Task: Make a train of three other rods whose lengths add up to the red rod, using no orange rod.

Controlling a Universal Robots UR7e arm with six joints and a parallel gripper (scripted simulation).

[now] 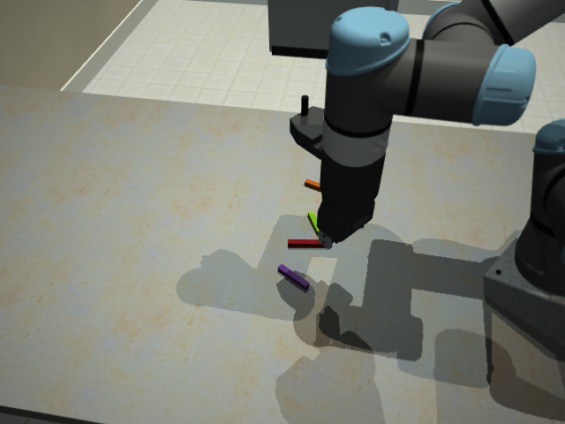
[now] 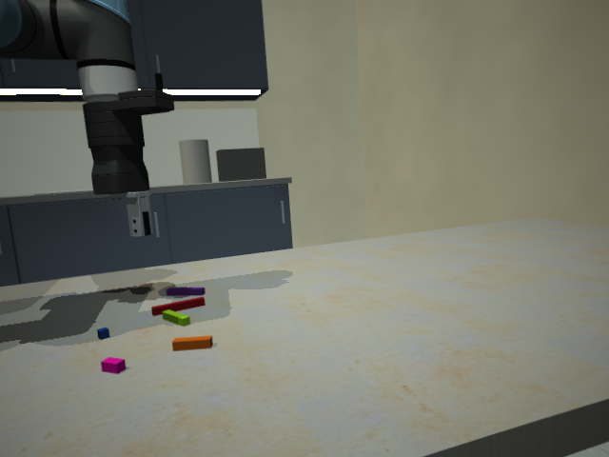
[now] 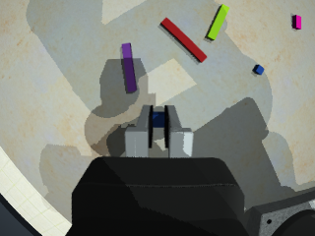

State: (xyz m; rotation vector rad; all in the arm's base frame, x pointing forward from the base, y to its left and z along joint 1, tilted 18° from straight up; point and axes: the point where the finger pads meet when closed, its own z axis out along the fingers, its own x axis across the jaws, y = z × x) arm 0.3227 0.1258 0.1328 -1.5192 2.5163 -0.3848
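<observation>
My gripper (image 1: pixel 326 244) (image 2: pixel 142 233) (image 3: pixel 158 118) is high above the table, shut on a blue rod (image 3: pixel 158 119) that shows between its fingertips in the wrist view. A second blue rod (image 2: pixel 103 333) (image 3: pixel 259 70) and a magenta rod (image 2: pixel 112 365) (image 3: pixel 296 22) lie apart on the table; the arm hides both in the top view. The red rod (image 1: pixel 303 243) (image 2: pixel 178 306) (image 3: pixel 183 39) lies between the lime rod (image 1: pixel 312 221) (image 2: pixel 175 317) (image 3: pixel 218 23) and the purple rod (image 1: pixel 293 276) (image 2: pixel 185 290) (image 3: pixel 129 69). No rods lie end to end.
An orange rod (image 1: pixel 312 184) (image 2: pixel 192 343) lies beyond the lime one in the top view, partly hidden by the arm, and is out of the wrist view. The arm's base (image 1: pixel 516 291) stands at the right. Arm shadows cross the table (image 1: pixel 114 182) (image 2: pixel 393 314).
</observation>
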